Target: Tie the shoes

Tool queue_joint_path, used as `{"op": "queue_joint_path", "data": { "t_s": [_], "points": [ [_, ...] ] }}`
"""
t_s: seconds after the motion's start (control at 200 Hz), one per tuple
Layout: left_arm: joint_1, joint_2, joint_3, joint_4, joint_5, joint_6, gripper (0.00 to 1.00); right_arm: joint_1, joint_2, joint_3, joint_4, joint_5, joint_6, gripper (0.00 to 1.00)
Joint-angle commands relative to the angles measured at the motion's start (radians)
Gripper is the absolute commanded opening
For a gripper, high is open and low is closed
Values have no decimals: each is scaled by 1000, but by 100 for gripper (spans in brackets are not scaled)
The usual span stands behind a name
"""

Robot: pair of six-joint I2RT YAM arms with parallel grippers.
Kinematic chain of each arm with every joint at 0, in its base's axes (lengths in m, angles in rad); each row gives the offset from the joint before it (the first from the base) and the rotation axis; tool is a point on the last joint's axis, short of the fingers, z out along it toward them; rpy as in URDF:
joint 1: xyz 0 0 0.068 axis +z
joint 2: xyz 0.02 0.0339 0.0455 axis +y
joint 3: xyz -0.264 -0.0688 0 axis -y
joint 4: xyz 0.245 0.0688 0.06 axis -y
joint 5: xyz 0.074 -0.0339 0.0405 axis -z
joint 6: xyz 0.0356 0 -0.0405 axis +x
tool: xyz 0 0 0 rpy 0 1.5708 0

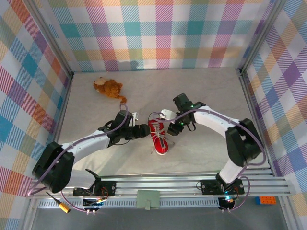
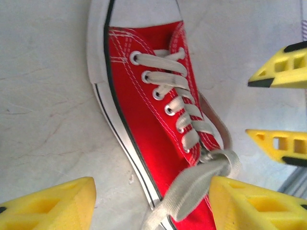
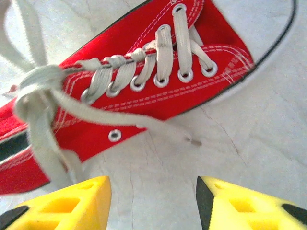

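Left wrist, sneaker [image 2: 144,100] between left gripper [image 2: 152,191] fingers

Shoe [image 1: 159,136] sits abt mid-table [image 1: 206,96], upright, long axis running near-to-far; toe prob. at the far end, hard to tell from above. L gripper [image 1: 145,130] is just beside shoe's left flank. R gripper [image 1: 174,127] is just beside its right flank, twd the far end, so shoe lies btwn them. Laces [image 3: 41,91] bunch on top of shoe at the ankle end, w/ loose ends trailing onto table on either side. Plush toy [image 1: 108,87] lies well behind & left of shoe, near back wall [image 1: 158,48].
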Motion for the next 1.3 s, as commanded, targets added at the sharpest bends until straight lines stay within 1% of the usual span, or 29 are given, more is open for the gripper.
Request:
{"op": "queue_joint_path", "data": {
  "t_s": [0.0, 0.1, 0.23, 0.475, 0.69, 0.78, 0.805, 0.86, 0.92, 0.975, 1.01, 1.04, 1.055, 1.06, 1.07, 1.095, 1.295],
  "points": [
    [10, -32, -43, 96, 92, 51, 63, -9, -64, -41, -51, -42, -16, 51],
    [10, -17, -65, 144, 125, 62, 62, -2, -62, -70, -84, -70, 2, 52],
    [10, 42, -95, 238, 197, 55, 56, 38, -28, -92, -96, -64, -3, 52],
    [10, 106, -129, 385, 218, 7, 57, 69, 53, -85, -114, -62, -12, 53],
    [10, 172, -102, 420, 277, 8, 55, 71, 119, -74, -118, -36, -23, 54],
    [10, 192, -93, 428, 298, 8, 51, 71, 151, -71, -116, -14, -24, 55],
    [10, 197, -91, 428, 302, 8, 49, 72, 160, -70, -115, -6, -23, 54],
    [10, 202, -89, 427, 309, 8, 40, 72, 183, -64, -116, 4, -22, 54],
    [10, 204, -86, 424, 319, 10, 28, 72, 204, -57, -119, 9, -20, 49],
    [11, 202, -87, 422, 324, 11, 15, 72, 215, -50, -122, 17, -13, 38],
    [12, 197, -88, 415, 321, 14, 7, 72, 217, -47, -124, 24, -7, 28],
    [12, 191, -89, 407, 317, 16, 0, 72, 213, -45, -123, 30, -4, 15],
    [12, 187, -90, 402, 315, 19, 0, 72, 209, -45, -123, 34, -2, 9],
    [12, 186, -90, 400, 314, 19, 0, 72, 209, -45, -123, 34, -2, 9],
    [12, 184, -91, 396, 312, 21, 0, 72, 203, -46, -121, 37, -2, 5],
    [12, 179, -92, 388, 309, 26, 0, 72, 191, -48, -117, 42, 0, 0],
    [19, 115, -97, 260, 256, 78, 0, 69, 60, -77, -74, 86, 18, 0]
  ]
}}
